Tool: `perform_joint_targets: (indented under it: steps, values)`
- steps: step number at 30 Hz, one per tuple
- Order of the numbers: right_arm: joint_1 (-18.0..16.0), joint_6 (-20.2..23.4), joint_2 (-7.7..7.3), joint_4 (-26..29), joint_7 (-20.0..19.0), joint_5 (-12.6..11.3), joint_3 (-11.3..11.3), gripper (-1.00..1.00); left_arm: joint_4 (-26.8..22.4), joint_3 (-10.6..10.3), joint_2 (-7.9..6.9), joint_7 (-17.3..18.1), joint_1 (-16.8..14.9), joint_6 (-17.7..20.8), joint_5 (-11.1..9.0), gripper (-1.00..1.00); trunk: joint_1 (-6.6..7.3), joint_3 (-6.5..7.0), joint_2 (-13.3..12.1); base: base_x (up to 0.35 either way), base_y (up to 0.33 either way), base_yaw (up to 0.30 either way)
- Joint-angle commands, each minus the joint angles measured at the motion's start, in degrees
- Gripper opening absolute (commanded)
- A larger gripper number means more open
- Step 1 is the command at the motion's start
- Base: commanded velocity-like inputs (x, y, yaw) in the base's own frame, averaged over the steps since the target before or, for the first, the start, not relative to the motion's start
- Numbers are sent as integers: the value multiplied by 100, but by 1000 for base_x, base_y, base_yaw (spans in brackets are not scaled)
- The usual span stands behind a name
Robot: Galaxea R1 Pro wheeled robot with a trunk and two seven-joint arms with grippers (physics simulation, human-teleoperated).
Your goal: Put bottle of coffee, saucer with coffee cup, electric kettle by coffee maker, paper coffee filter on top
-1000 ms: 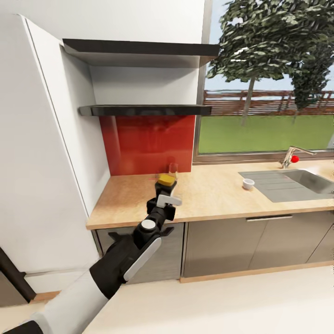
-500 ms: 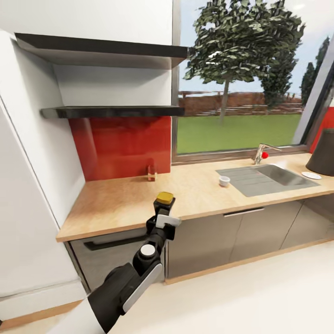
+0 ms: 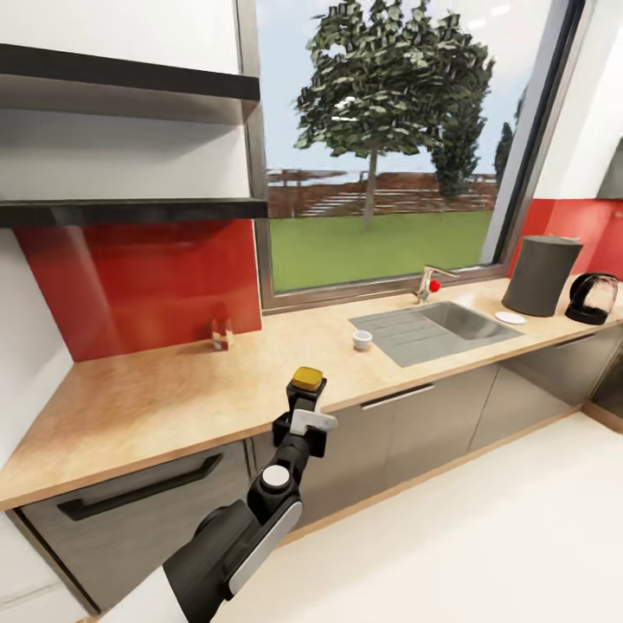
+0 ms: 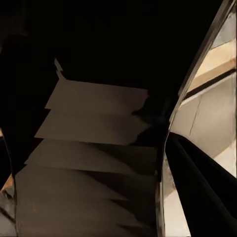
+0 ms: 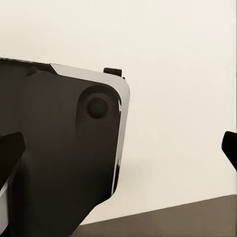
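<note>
A: Left gripper (image 3: 306,400) is clamped on the coffee bottle (image 3: 306,382), yellow cap up, held over the countertop (image 3: 156,398) edge.

B: Right gripper?

A: It's open and empty.

B: What changed?

A: View swung right; coffee maker (image 3: 541,275), kettle (image 3: 594,298), saucer (image 3: 510,317) now visible far right. Cup (image 3: 362,340) by the sink. Bottle is off the shelf (image 3: 130,210); I'd judge it's in transit.

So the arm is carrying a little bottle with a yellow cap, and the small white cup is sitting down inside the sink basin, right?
Not quite. In the head view the left gripper does hold the bottle of coffee, yellow cap up. But the coffee cup stands on the kitchen countertop, just beside the sink, not inside it.
</note>
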State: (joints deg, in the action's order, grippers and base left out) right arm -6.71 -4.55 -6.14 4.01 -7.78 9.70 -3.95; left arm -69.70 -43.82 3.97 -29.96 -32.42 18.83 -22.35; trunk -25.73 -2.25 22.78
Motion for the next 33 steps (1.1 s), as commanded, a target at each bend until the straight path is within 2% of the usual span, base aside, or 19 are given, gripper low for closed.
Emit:
perform_joint_targets:
  steps: [1,13,19,33]
  values:
    - [-6,-18,-1,-5,-22,55,-44,100,-9,-13,-2,-36,-7,18,-23,-100,-5,-13,14,138,-249,-294]
    - [-6,-12,-1,-5,-16,58,-44,100,-9,-13,-1,-24,75,15,-23,-100,-5,-13,14,170,-247,-270]
    - [-6,-9,-1,-14,-19,81,4,100,-9,-13,6,-22,78,15,-23,-100,-5,-13,14,237,-201,-32]
    - [-6,-13,-16,-5,-17,69,-34,100,0,-13,13,-19,78,15,-23,-100,-5,-13,14,277,-160,-1]
